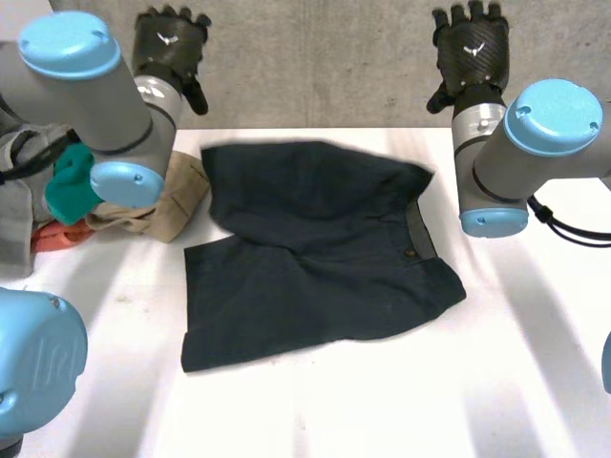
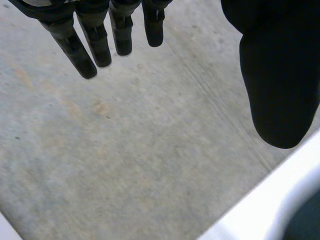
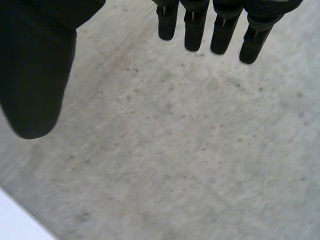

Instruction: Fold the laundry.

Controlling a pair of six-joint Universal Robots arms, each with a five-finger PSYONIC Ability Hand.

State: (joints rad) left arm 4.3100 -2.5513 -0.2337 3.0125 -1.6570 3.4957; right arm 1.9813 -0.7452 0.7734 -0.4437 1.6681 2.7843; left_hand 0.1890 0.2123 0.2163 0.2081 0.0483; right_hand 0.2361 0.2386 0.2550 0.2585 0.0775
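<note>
A pair of dark navy shorts (image 1: pixel 315 243) lies on the white table (image 1: pixel 496 382), folded over on itself, with its waistband and button toward the right. My left hand (image 1: pixel 170 48) is raised at the back left, above the table's far edge, fingers (image 2: pixel 95 45) straight and spread, holding nothing. My right hand (image 1: pixel 471 52) is raised at the back right in the same way, its fingers (image 3: pixel 220 35) straight, thumb apart, empty. Both hands are well clear of the shorts, in front of the grey concrete wall (image 1: pixel 325 67).
At the left edge of the table lies a pile of other clothes: a tan garment (image 1: pixel 162 205), a teal one (image 1: pixel 72 191), an orange one (image 1: pixel 57 237) and a grey one (image 1: pixel 14 210). My two arms flank the shorts.
</note>
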